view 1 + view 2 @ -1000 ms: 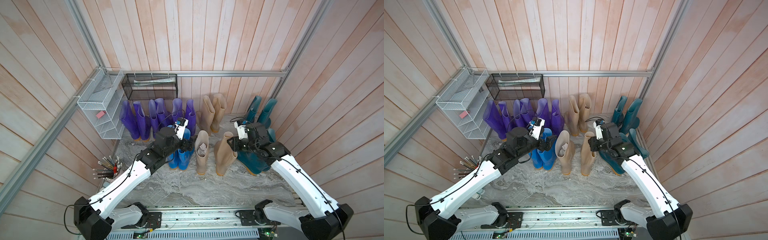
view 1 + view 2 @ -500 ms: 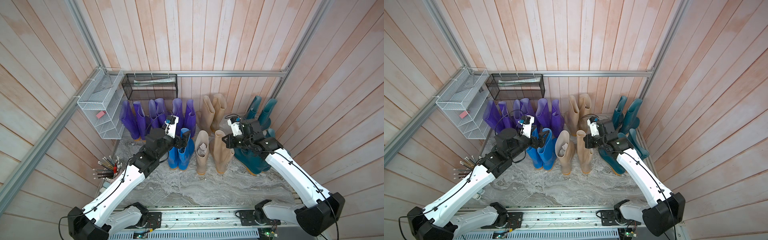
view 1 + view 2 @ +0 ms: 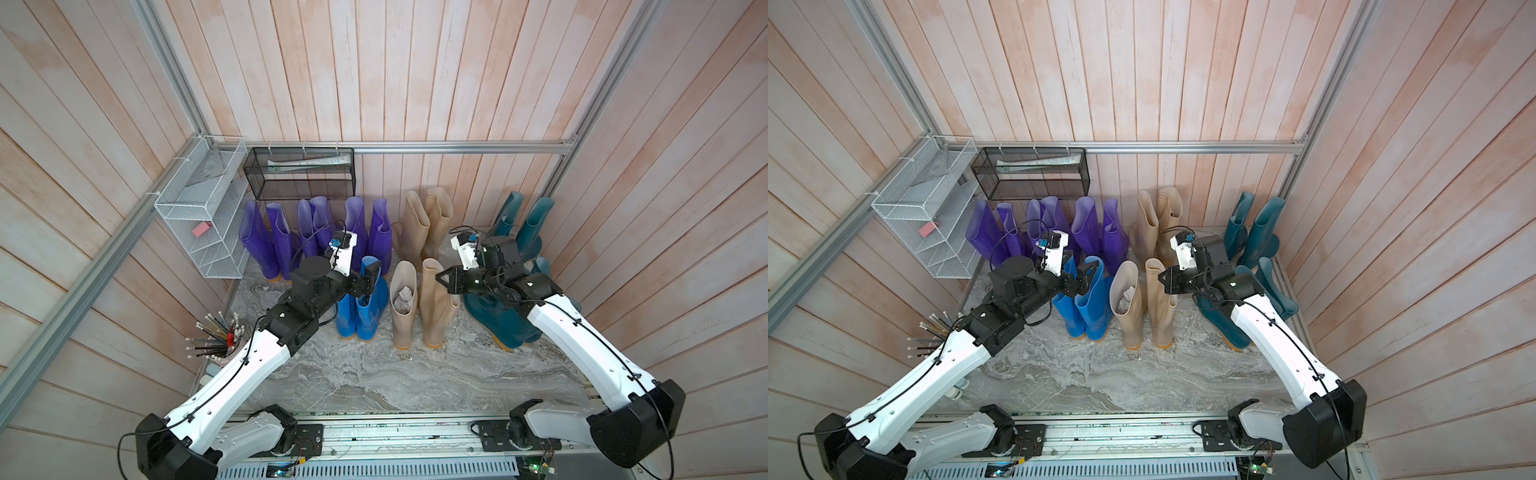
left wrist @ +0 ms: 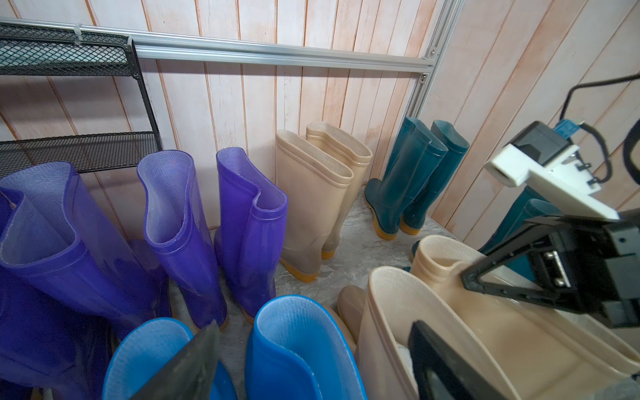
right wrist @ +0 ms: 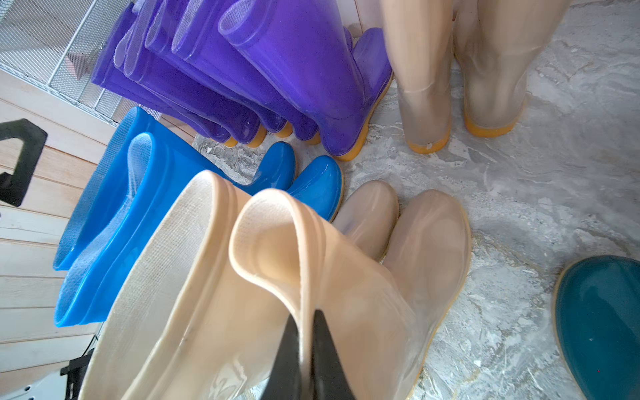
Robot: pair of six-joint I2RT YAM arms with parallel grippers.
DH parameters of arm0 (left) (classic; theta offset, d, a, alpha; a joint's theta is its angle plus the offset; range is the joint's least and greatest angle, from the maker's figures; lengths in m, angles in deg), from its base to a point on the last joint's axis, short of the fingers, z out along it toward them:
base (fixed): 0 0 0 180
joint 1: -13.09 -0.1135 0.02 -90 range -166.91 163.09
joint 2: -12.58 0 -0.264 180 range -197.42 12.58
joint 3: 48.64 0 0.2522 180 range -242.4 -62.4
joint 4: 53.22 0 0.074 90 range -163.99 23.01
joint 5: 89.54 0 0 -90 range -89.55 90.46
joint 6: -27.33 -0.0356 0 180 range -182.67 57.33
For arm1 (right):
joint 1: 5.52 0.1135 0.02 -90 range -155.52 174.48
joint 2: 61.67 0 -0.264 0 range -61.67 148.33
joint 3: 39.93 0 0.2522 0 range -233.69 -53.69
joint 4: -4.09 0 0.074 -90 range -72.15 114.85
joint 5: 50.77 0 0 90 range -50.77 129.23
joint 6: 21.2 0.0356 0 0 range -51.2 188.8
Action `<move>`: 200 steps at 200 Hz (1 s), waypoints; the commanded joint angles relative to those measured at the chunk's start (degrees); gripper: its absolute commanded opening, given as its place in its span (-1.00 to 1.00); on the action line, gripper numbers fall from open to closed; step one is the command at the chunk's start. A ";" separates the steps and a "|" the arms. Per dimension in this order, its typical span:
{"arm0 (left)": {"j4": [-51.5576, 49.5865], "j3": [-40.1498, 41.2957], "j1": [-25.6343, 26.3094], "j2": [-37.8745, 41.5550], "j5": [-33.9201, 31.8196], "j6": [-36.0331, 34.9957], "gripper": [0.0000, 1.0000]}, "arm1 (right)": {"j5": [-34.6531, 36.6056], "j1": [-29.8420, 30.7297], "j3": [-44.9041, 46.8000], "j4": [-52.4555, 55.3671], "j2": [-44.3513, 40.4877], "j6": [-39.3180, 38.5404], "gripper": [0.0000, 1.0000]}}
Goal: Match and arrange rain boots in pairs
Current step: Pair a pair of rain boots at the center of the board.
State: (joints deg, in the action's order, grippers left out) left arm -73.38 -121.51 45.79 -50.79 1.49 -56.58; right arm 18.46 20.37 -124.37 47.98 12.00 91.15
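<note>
R gripper (image 3: pixel 442 282), pinched shut on the rim of a beige boot (image 3: pixel 434 309), has pulled it from a lean to upright right beside its mate (image 3: pixel 405 328) in the front row, so that pair's abt done. L gripper (image 3: pixel 370 280) hangs wide open, empty, over the blue boots (image 3: pixel 359 316). Mate has a paper wad (image 3: pixel 402 296) inside; white wire shelf (image 3: pixel 183 195) holds a pink block (image 3: pixel 201 228), black mesh shelf (image 3: pixel 299 185) flat papers (image 3: pixel 303 163).

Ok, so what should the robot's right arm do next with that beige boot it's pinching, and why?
Probably open the right tool and let go. It is shut on the rim of the beige boot, which looks to stand sole-down on the marbled floor, close beside its beige partner, so that pair seems matched already.
</note>
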 commanded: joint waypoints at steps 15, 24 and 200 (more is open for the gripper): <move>1.06 0.84 -0.20 1.32 -0.35 0.24 0.76 | -4.01 -0.13 0.45 -5.03 0.03 1.22 -1.00; 1.12 0.82 -0.23 1.36 -0.35 0.26 0.76 | -3.57 -0.14 2.11 -5.63 -1.19 1.95 -1.00; 0.99 0.90 -0.30 0.95 -0.42 0.33 0.76 | 3.40 -0.78 4.21 -0.83 -8.67 1.69 -0.41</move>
State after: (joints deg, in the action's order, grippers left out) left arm -73.38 -121.40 45.75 -50.29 1.49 -56.43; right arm 18.85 19.56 -116.61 43.11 3.91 97.32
